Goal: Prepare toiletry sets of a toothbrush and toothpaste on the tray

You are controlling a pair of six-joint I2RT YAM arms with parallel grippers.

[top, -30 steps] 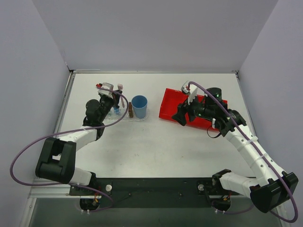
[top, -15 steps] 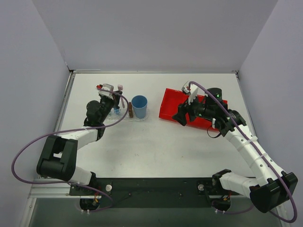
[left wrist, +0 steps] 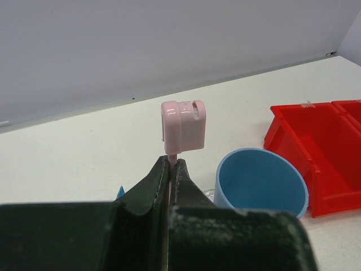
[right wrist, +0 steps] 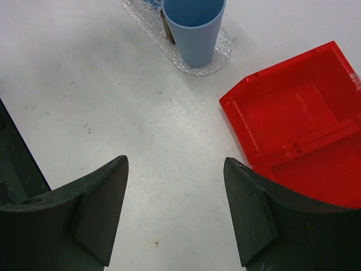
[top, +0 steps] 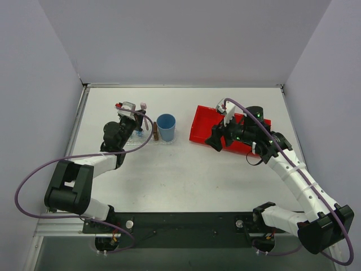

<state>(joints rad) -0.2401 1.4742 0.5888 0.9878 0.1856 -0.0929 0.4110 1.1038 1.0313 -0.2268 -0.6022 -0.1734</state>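
My left gripper (left wrist: 172, 164) is shut on the thin stem of the pinkish toothbrush (left wrist: 183, 125), which stands upright with its capped head above the fingertips. From above, the toothbrush head (top: 143, 105) sticks out past the left gripper (top: 135, 121), which hangs over the left part of the clear bumpy tray (top: 131, 142). A bright blue toothpaste corner (left wrist: 120, 192) peeks out beside the left finger. My right gripper (right wrist: 175, 209) is open and empty over bare table, just left of the red bin. The right gripper (top: 216, 141) is well apart from the tray.
A blue cup (top: 166, 127) stands on the right end of the tray (right wrist: 221, 53), with a brown block (top: 155, 131) beside it. The red two-compartment bin (top: 203, 125) lies at the right; both compartments in the right wrist view (right wrist: 293, 124) hold nothing.
The left arm has edged slightly while keeping the toothbrush pinched. The right gripper has barely shifted and stays open.
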